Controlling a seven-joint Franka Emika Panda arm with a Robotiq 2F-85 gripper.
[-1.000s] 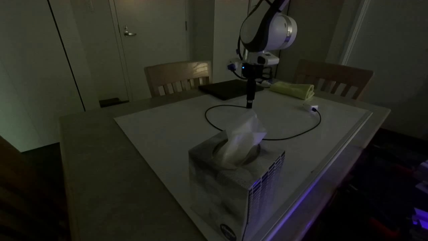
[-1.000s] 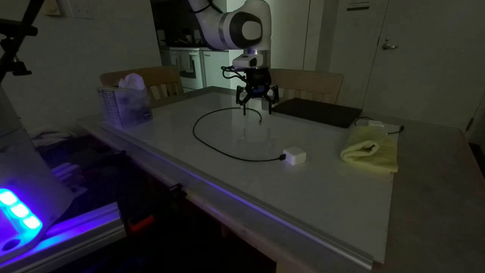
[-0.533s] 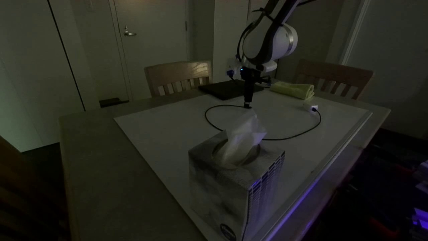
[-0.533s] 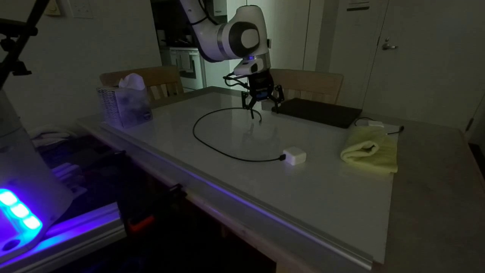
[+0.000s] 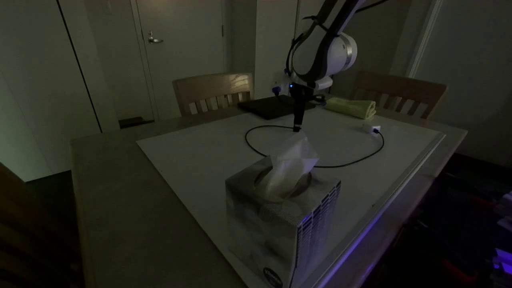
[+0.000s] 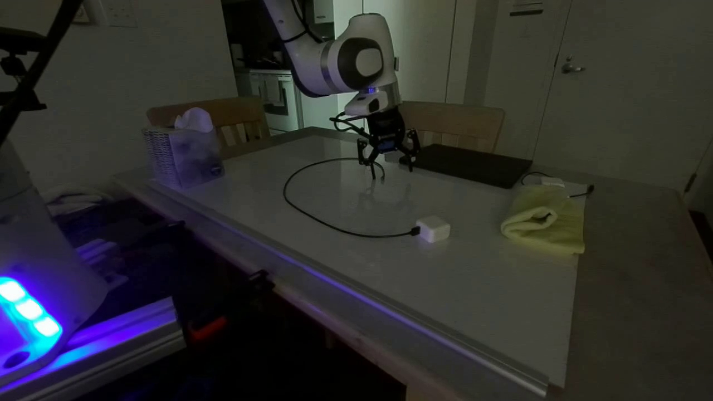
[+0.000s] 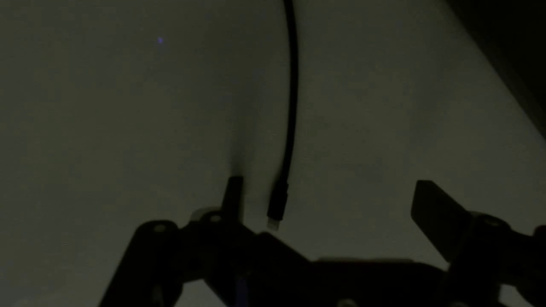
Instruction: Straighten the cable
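The cable (image 6: 367,236) is a thin black cord lying in a wide open loop on the white board, in both exterior views (image 5: 336,166). One end is plugged into a white adapter block (image 6: 433,229). My gripper (image 6: 392,173) is open, tilted and low over the far free end of the cable. In the wrist view the cable (image 7: 293,85) runs down to a black plug with a metal tip. The plug lies between the spread fingers of my gripper (image 7: 330,179), nearer the left finger and apart from it. The tissue box hides part of the loop in an exterior view (image 5: 297,130).
A tissue box (image 5: 276,224) stands on the white board (image 5: 200,160). A flat black pad (image 6: 468,164) lies close behind my gripper. A folded yellow cloth (image 6: 546,220) lies at the board's end, with another small white block (image 6: 552,181) behind it. Chairs stand around the table.
The arm has come lower and the gripper has tilted. Its fingertips have shifted toward the black pad, around the cable's free end. The cable has not visibly moved.
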